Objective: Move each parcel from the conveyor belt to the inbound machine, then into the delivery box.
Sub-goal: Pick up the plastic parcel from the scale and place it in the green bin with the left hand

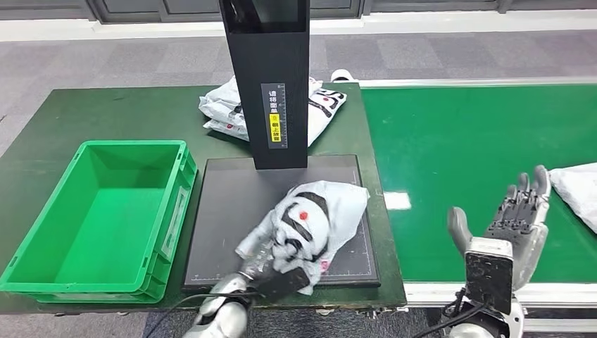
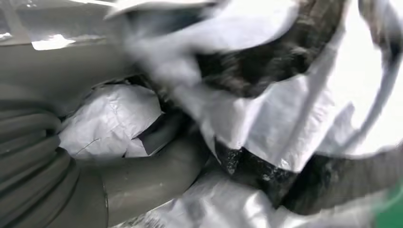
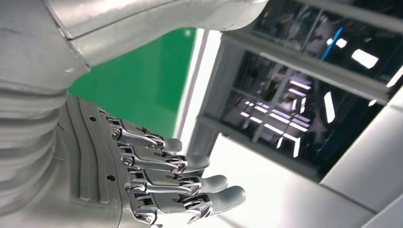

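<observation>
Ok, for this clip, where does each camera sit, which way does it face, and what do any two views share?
Head view: high on the body, facing forward and down at the scanner platform, green crate and conveyor belt; both arms enter from below.
Left wrist view: behind the left robot hand, pressed close against the crumpled parcel it grips.
Right wrist view: behind the open right robot hand, tilted, looking past the belt toward windows.
Shared: head and left wrist views both show the gripped parcel.

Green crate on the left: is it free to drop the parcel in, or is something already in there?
The green crate is bare inside. The dark table behind it is free too. It is crowded behind the black post, where parcels pile up, and on the scanner pad, where the left hand holds a parcel.
</observation>
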You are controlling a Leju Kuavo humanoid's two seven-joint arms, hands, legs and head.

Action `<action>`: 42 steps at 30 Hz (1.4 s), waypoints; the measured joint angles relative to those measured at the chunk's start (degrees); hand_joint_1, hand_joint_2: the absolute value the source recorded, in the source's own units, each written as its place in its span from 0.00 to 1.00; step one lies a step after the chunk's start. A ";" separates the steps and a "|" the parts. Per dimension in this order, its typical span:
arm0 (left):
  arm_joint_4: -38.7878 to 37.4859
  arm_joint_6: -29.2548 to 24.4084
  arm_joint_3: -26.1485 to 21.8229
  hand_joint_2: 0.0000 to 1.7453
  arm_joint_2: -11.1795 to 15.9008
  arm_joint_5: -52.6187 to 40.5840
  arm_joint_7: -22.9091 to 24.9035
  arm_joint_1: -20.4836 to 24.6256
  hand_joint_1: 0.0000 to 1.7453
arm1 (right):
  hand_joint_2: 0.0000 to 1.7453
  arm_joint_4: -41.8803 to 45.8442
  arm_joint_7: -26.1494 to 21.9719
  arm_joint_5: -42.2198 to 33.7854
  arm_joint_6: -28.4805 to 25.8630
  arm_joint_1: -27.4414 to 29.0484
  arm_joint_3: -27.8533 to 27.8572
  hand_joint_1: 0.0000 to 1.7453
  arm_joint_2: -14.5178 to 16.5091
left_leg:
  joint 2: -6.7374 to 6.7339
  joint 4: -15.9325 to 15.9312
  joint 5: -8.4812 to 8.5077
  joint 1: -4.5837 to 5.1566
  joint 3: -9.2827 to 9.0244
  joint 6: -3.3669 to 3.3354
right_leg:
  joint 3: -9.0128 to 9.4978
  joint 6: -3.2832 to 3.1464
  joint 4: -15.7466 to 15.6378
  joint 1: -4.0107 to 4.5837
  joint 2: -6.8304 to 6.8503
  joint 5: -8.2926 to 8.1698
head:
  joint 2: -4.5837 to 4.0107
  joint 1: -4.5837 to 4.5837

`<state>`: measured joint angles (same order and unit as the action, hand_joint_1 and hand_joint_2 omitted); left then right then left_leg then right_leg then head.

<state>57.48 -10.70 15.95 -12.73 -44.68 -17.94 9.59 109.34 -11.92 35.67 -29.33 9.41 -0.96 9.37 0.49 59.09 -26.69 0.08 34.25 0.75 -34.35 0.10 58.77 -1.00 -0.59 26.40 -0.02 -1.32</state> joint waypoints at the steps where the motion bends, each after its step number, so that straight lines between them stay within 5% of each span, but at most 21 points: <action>1: 2.14 -0.90 -1.14 1.00 0.40 0.80 -0.18 -0.51 1.00 | 1.00 -0.08 -0.01 -0.28 -0.09 0.35 0.50 0.00 0.01 | -0.04 0.00 0.02 -0.01 -0.03 0.01 | -0.05 -0.02 0.01 0.02 -0.02 -0.01 | 0.01 -0.01; 10: 27.39 -7.01 -10.39 1.00 3.01 3.97 -1.05 -5.90 1.00 | 1.00 -4.03 -1.61 -1.59 -0.84 1.60 3.77 0.00 -0.03 | -0.01 0.00 0.06 -0.10 -0.05 0.11 | -0.23 -0.16 0.06 0.06 0.01 0.07 | 0.01 -0.01; 21: 36.72 -16.14 -15.29 1.00 4.77 3.66 -1.23 -5.03 1.00 | 1.00 -10.13 -1.60 -5.03 -2.44 0.05 5.43 0.00 -2.43 | 0.04 0.00 0.03 -0.10 -0.02 0.08 | -0.25 -0.17 0.04 0.06 0.07 0.08 | 0.00 -0.01; 26: 38.78 -18.11 -15.47 1.00 6.44 -0.80 1.73 -0.89 1.00 | 1.00 -12.77 -2.12 -7.54 -3.96 0.16 6.15 0.00 -4.04 | 0.05 0.01 0.04 -0.09 -0.03 0.09 | -0.26 -0.16 0.05 0.06 0.08 0.07 | 0.01 -0.01; 33: 38.04 -16.36 -15.71 1.00 10.83 -1.66 6.72 10.87 1.00 | 1.00 -13.98 -2.05 -8.37 -4.31 1.24 6.61 0.00 -4.68 | 0.06 0.01 0.11 -0.11 -0.06 0.18 | -0.26 -0.21 0.08 0.07 0.05 0.03 | 0.01 -0.01; 42: 36.25 -15.52 -15.88 1.00 13.62 -2.19 9.19 17.10 1.00 | 1.00 -13.90 -0.26 -5.40 -3.19 1.69 7.16 0.00 -4.25 | 0.05 0.01 0.12 -0.10 -0.03 0.17 | -0.29 -0.20 0.08 0.07 0.05 0.03 | 0.01 0.00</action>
<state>93.73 -26.22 0.07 0.89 -46.87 -8.75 26.70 95.45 -12.19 30.26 -32.52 11.10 6.20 5.12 0.55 59.10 -26.57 -0.02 34.22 0.92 -34.64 -0.10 58.85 -0.93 -0.54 26.43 -0.01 -1.32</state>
